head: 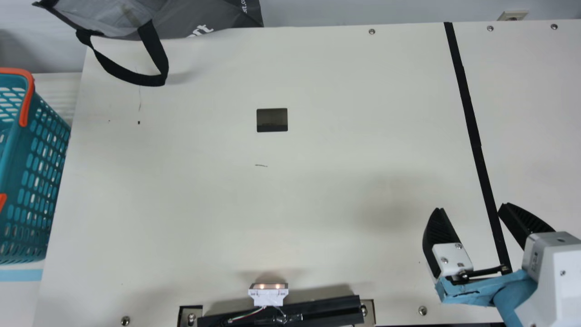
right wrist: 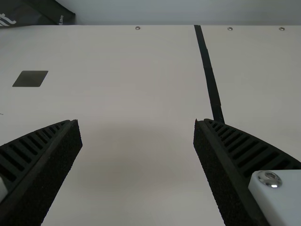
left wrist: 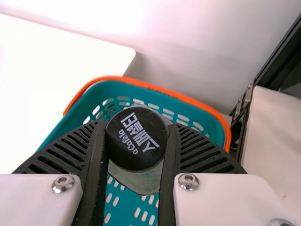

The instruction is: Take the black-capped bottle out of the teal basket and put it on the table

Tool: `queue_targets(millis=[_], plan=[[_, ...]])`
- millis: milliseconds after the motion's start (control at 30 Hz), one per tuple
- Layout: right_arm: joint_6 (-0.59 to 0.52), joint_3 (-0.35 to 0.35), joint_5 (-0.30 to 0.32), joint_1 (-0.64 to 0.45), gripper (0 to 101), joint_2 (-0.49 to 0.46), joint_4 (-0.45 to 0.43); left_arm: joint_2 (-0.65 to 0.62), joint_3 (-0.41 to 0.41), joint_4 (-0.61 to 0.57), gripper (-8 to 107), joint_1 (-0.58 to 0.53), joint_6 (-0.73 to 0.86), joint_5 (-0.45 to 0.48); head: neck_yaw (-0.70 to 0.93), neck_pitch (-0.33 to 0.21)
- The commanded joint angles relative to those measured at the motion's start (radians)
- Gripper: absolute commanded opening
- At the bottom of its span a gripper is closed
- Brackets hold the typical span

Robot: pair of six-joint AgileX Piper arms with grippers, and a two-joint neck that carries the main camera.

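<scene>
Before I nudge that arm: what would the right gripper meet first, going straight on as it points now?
Most likely the tabletop: the right gripper, jaws open, seems to point forward and down at it, with no object visible in that line. How soon it would touch is unclear.

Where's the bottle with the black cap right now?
In the left wrist view, the black-capped bottle sits between the ribbed fingers of the left gripper, with the teal basket around and below it.
</scene>
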Motion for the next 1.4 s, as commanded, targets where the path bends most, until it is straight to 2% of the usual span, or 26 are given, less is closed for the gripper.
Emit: queue_targets(millis=[0, 267, 567, 1000, 1367], plan=[[0.000, 0.000, 0.000, 0.000, 91, 0.000, 0.000, -0.011, -0.022, 0.035, 0, -0.009, -0.067, 0.013, 0.008, -0.004], [0.000, 0.000, 0.000, 0.000, 91, 0.000, 0.000, -0.062, -0.075, 0.115, 0, -0.080, -0.196, 0.062, 0.008, -0.004], [0.000, 0.000, 0.001, 0.000, 91, 0.000, -0.003, -0.118, -0.078, 0.203, 0, -0.223, -0.334, 0.087, 0.008, -0.004], [0.000, 0.000, 0.000, 0.000, 91, 0.000, -0.003, -0.195, 0.004, 0.367, 0, -0.538, -0.547, 0.066, 0.008, -0.004], [0.000, 0.000, 0.000, 0.000, 91, 0.000, -0.003, -0.176, 0.024, 0.535, 0, -0.815, -0.763, 0.035, 0.008, -0.004]])
